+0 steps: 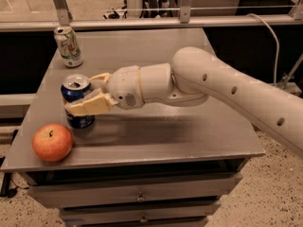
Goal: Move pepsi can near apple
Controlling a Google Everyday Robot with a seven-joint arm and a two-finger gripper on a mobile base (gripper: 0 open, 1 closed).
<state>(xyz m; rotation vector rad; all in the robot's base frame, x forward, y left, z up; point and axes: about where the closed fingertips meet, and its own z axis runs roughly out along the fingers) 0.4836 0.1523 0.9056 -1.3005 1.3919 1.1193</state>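
Note:
The pepsi can (77, 92), dark blue with a silver top, stands upright at the left of the grey table (156, 126). My gripper (87, 93) reaches in from the right and is shut on the can, one finger in front of it and one behind. The red-orange apple (52, 142) lies at the table's front left corner, just below and left of the can, a small gap apart.
A white and green can (68, 46) stands at the table's back left corner. A metal rail (151, 22) runs behind the table. Drawers (137, 197) sit under the tabletop. My white arm (227, 89) spans the right half of the table.

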